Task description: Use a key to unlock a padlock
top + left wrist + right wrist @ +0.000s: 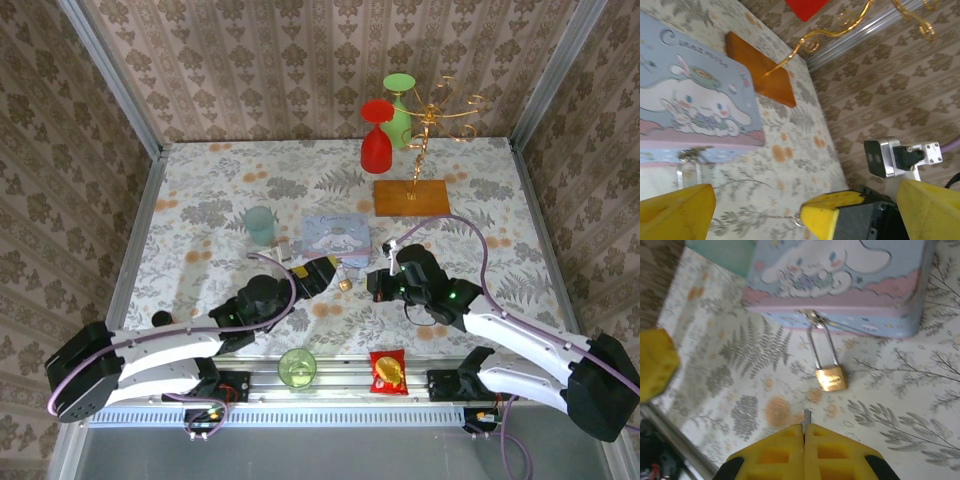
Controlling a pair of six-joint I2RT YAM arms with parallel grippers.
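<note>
Up close, key (pixel 807 416) near padlock (pixel 830 379)

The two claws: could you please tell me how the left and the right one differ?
The left claw is open, fingers wide apart; the right claw is shut on the key, its silvery tip poking out. The right claw faces the padlock; the left claw faces the blue tin. Both have yellow fingers.
</note>
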